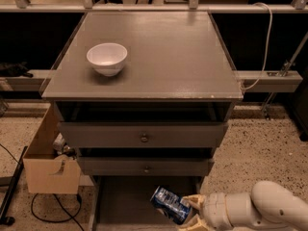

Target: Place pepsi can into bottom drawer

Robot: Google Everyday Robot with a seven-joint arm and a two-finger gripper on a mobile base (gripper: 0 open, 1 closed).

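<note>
The gripper [191, 211] clasps the can [168, 203], whose long axis slants up-left from it; the drawer [122, 201] lies just below-left.

- White bowl [107, 58] sat upper left on the cabinet top [168, 47]
- Cardboard box [48, 170] stood lower left
- White cable [266, 37] hung upper right
- Gripper [186, 211] sat at bottom edge, right of centre

Arm [269, 208] entering lower right, gripper [189, 211] clamped on pepsi can [168, 203]
</note>
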